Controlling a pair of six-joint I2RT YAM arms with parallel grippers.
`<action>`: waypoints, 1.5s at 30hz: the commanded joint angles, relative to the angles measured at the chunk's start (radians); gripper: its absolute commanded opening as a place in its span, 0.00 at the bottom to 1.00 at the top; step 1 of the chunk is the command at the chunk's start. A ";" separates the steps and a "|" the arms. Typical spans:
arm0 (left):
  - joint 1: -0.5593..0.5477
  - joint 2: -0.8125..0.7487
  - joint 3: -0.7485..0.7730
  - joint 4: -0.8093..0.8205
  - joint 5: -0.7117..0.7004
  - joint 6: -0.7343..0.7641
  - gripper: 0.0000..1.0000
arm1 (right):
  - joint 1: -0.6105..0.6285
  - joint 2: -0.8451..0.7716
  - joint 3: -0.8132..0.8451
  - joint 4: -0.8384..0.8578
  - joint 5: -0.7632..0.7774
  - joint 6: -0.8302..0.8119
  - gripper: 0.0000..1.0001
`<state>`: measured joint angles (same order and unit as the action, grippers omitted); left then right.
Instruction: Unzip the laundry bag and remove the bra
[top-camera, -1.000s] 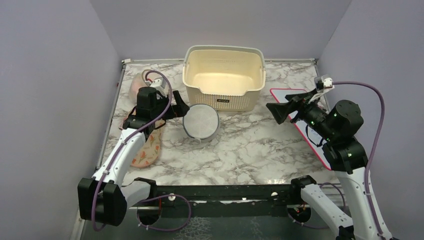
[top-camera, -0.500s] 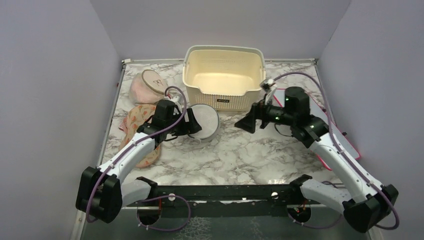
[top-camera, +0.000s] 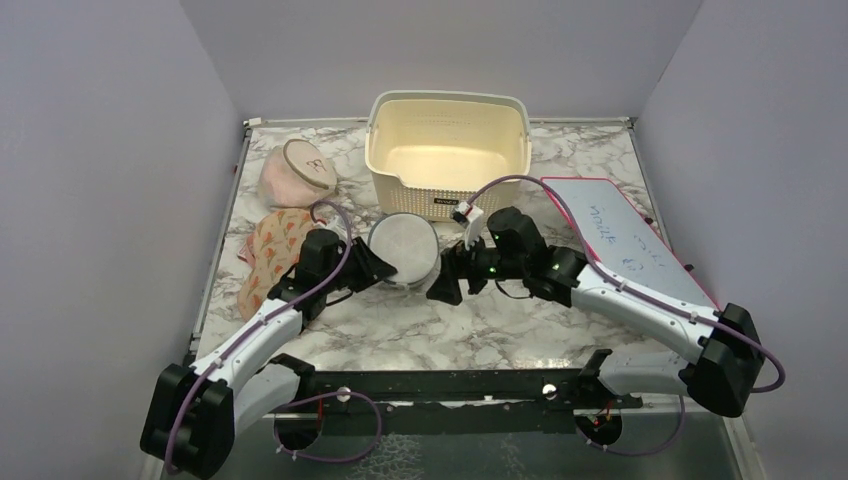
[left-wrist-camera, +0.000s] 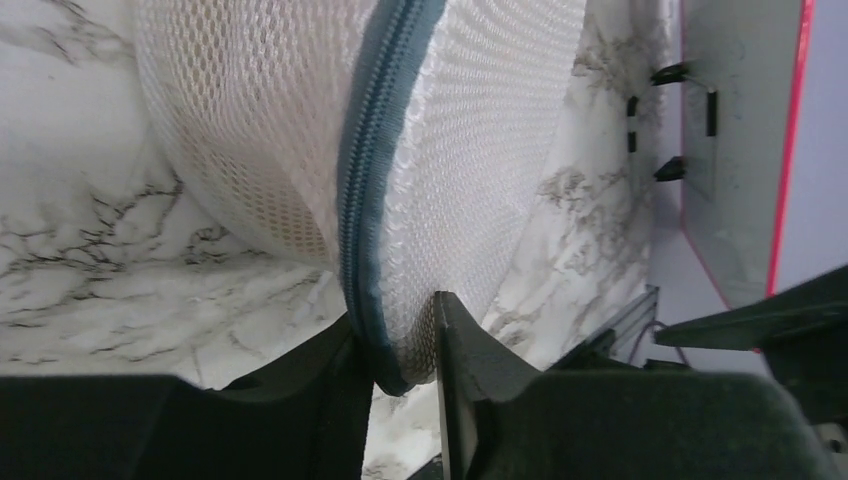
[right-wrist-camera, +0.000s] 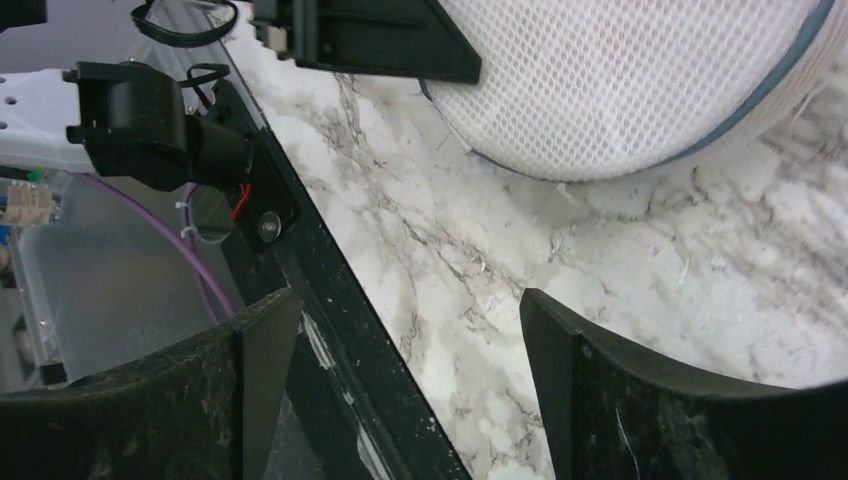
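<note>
The laundry bag (top-camera: 402, 246), a round white mesh drum with a grey zip rim, lies on the marble table in front of the basket. My left gripper (top-camera: 384, 270) is at its near-left edge. In the left wrist view, the left gripper (left-wrist-camera: 400, 340) is shut on the bag's zip rim (left-wrist-camera: 365, 200), with mesh and zip pinched between the jaws. My right gripper (top-camera: 444, 287) is low beside the bag's near-right side, open and apart from it. The right gripper (right-wrist-camera: 400, 330) holds nothing, and the bag (right-wrist-camera: 620, 80) lies just beyond its fingers. The bra is hidden.
A cream perforated basket (top-camera: 447, 200) stands right behind the bag. A pinkish round bag (top-camera: 298, 172) and a floral cloth (top-camera: 272, 258) lie at the left. A red-edged whiteboard (top-camera: 620, 245) lies at the right. The black mounting rail (right-wrist-camera: 300, 260) runs along the table's near edge.
The left gripper has dropped to the bag's near edge and shut on its rim. The right arm has swung in from over the whiteboard to beside the bag.
</note>
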<state>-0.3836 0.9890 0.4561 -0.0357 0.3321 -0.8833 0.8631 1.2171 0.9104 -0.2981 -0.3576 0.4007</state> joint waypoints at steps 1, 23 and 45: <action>-0.005 -0.032 -0.041 0.167 0.097 -0.176 0.17 | 0.012 0.012 -0.060 0.118 0.002 0.015 0.76; -0.004 -0.154 -0.176 0.279 0.132 -0.426 0.00 | 0.086 0.207 -0.205 0.531 0.043 0.159 0.44; -0.004 -0.130 -0.199 0.326 0.196 -0.424 0.00 | 0.086 0.246 -0.300 0.838 0.100 0.244 0.35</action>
<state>-0.3836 0.8646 0.2707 0.2558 0.4747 -1.3045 0.9432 1.4429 0.6102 0.4248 -0.2714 0.6277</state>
